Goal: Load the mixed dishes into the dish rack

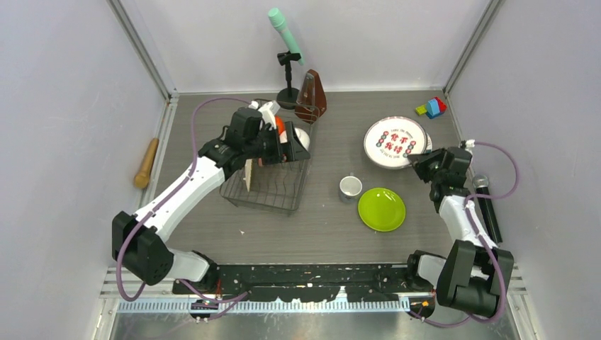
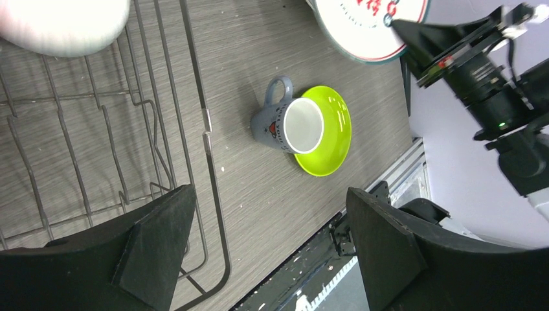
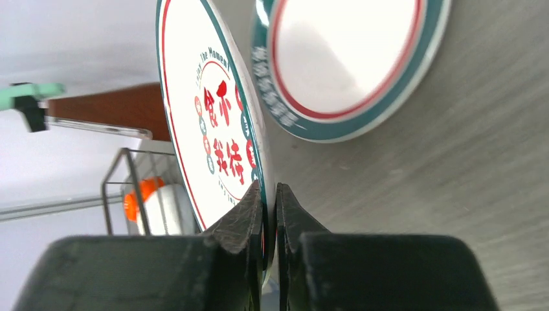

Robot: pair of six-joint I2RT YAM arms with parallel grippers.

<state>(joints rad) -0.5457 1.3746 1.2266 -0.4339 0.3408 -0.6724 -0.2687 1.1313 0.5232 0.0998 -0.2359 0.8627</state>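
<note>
1. The dark grey wood-grain table [image 1: 333, 237] carries everything I am watching.
2. The rectangular dark thin-wire dish rack [image 1: 264, 190] sits left of centre, and my left arm reaches out over it.
3. Two round white plates with red and green marks are at the far right part of the table, well apart from the dish rack. The upper white plate [image 3: 213, 123] is held in the air above the lower white plate [image 3: 343, 65], which lies flat on the wood.
4. The lime-green round plate [image 1: 381, 209] lies flat on the table, nearer to me than the white plates and outside the rack.
5. The tan woven round plate [image 1: 249, 175] stands on edge inside the rack, in its left part.
6. The white bowl [image 2: 61, 23] and the orange bowl [image 1: 281, 126] sit together at the rack's far end. My left wrist hides most of the orange one.
7. The right gripper [image 3: 268, 189] is pinched tight on the rim of the upper white plate, one finger on each face.
8. The left gripper [image 2: 270, 192] hangs above the rack's right side with its fingers spread wide and nothing between them.
9. The small grey-blue mug with a white inside [image 2: 288, 123] stands upright on the table just beside the lime-green plate, between it and the rack.
</note>
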